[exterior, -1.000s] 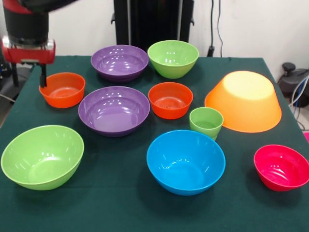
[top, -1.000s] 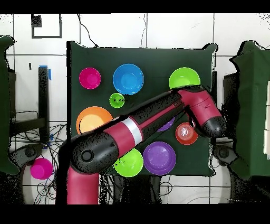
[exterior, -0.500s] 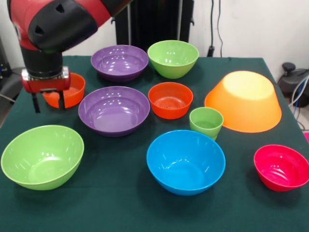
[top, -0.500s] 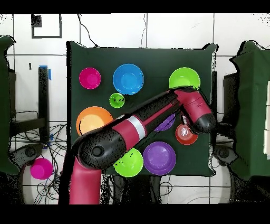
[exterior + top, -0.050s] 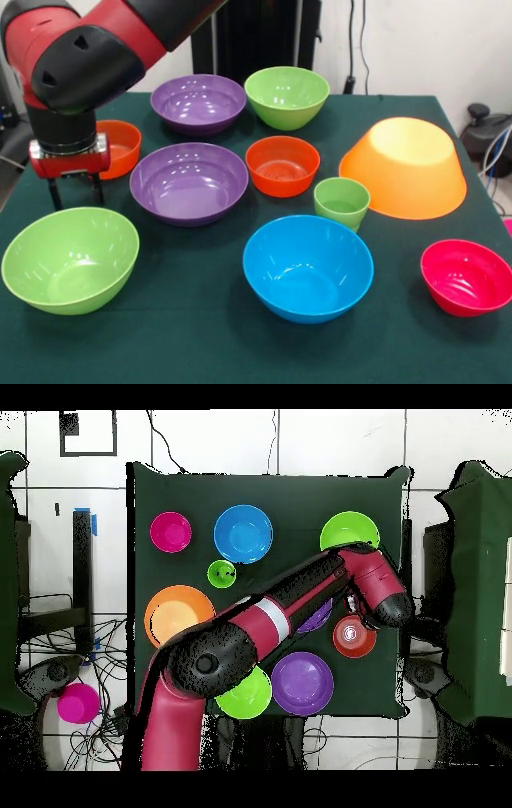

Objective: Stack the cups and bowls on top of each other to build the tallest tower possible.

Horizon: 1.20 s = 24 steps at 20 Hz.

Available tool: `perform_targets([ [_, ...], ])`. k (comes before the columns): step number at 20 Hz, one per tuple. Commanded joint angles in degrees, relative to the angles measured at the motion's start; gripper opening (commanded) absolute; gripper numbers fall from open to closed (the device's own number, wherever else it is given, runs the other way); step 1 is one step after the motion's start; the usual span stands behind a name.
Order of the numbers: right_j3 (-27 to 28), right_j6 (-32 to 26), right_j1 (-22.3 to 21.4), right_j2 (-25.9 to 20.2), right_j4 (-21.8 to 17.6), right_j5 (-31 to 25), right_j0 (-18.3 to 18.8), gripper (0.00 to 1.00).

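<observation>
A dark green cloth covers the worktop [image 5: 200, 336]. Directly on it sit two purple bowls [image 5: 190, 182], two light-green bowls [image 5: 70, 258], two orange-red bowls [image 5: 282, 165], a blue bowl [image 5: 308, 267], a pink-red bowl [image 5: 467, 277], a green cup [image 5: 342, 203], and a large orange-yellow bowl [image 5: 404, 168], seemingly turned upside down.

Bowls [image 5: 190, 182] crowd the table [image 5: 192, 336]; narrow gaps between.

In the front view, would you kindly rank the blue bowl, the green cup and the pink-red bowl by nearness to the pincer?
From the pincer, at the left:
1. Blue bowl, front centre.
2. Green cup, right of centre.
3. Pink-red bowl, far right.
</observation>
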State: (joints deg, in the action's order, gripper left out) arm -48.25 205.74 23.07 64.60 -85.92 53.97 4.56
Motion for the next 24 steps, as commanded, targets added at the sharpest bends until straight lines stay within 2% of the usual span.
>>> perform_targets([
  [1,5.59,12.16,0.84,-7.06,2.39,2.22,-2.89,1.00],
  [6,3.08,5.58,-2.44,-5.87,0.84,4.68,-7.35,1.00],
  [10,1.24,-1.26,-3.91,-6.99,0.68,5.65,-11.07,1.00],
  [14,-1.14,0.74,-4.49,-7.83,2.14,4.45,-12.24,1.00],
  [19,-6.50,1.84,-6.72,-6.80,1.11,5.34,-13.07,1.00],
  [24,-6.96,3.35,-6.78,-6.23,0.03,5.13,-12.49,1.00],
])
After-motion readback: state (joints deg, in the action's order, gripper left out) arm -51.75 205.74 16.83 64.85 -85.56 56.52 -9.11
